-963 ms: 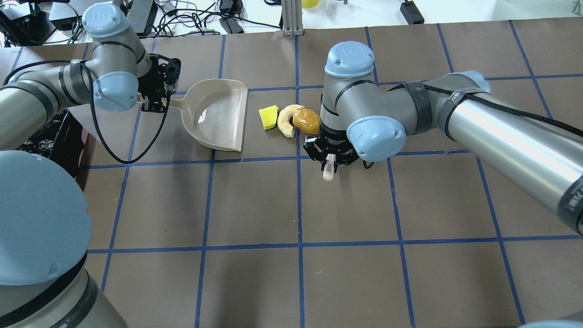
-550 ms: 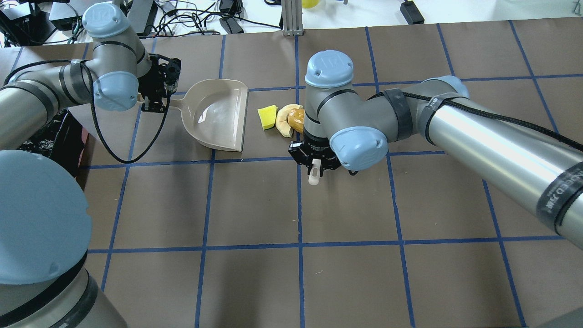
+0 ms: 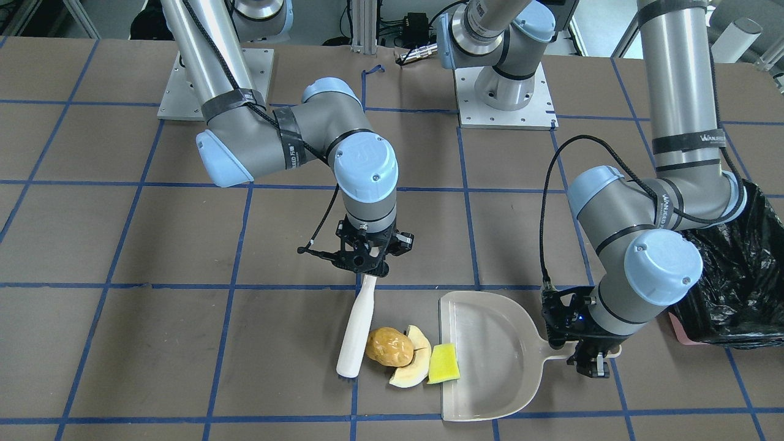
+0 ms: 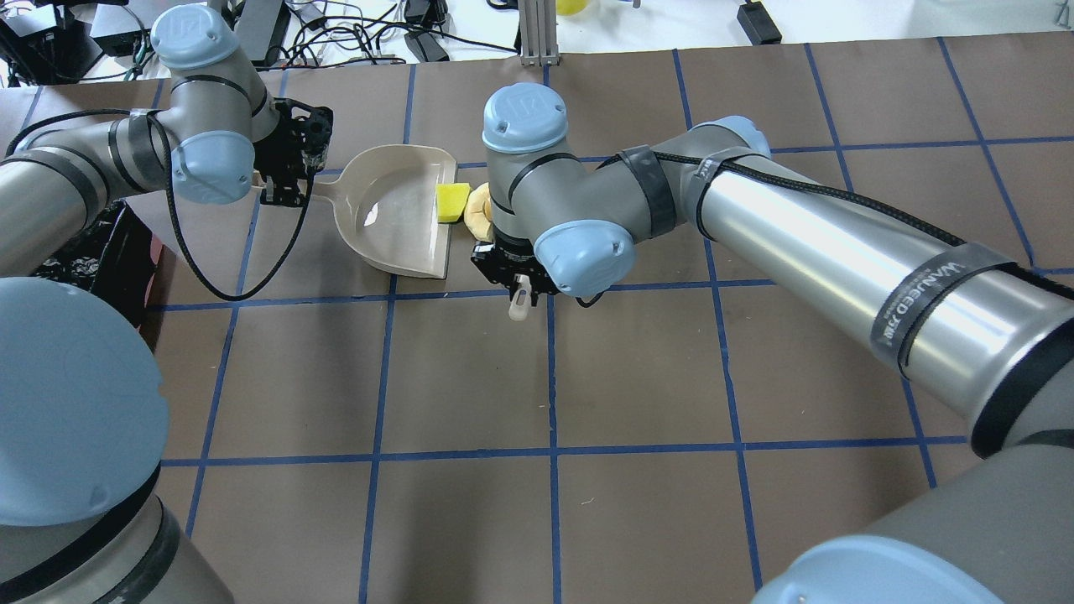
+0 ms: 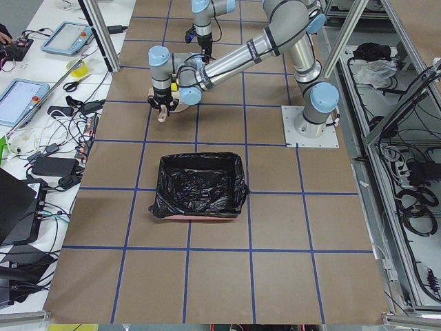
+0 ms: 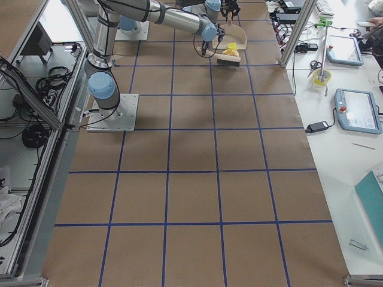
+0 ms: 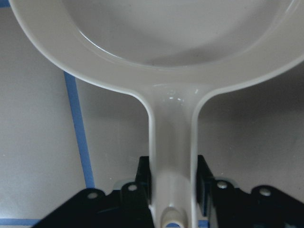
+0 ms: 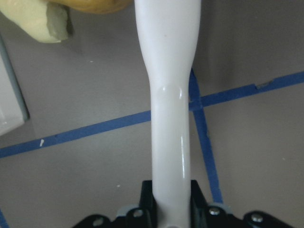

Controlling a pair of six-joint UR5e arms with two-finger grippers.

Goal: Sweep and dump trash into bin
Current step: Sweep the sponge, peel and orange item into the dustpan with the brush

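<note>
Right gripper (image 3: 365, 272), closed tight on the stiff brush (image 3: 357, 327) handle, pushes light, probably roll-prone trash (image 3: 390, 347) ahead of it toward the dustpan (image 3: 490, 343).

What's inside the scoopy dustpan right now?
Only the yellow wedge, partway over the dustpan lip. The cream slice and brown lump sit outside. The front view hides none of the pan.

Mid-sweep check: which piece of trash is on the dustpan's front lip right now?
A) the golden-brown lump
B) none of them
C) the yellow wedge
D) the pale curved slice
C: the yellow wedge lies across the front edge of the dustpan, while the pale slice and the golden-brown lump sit on the table between it and the brush.
</note>
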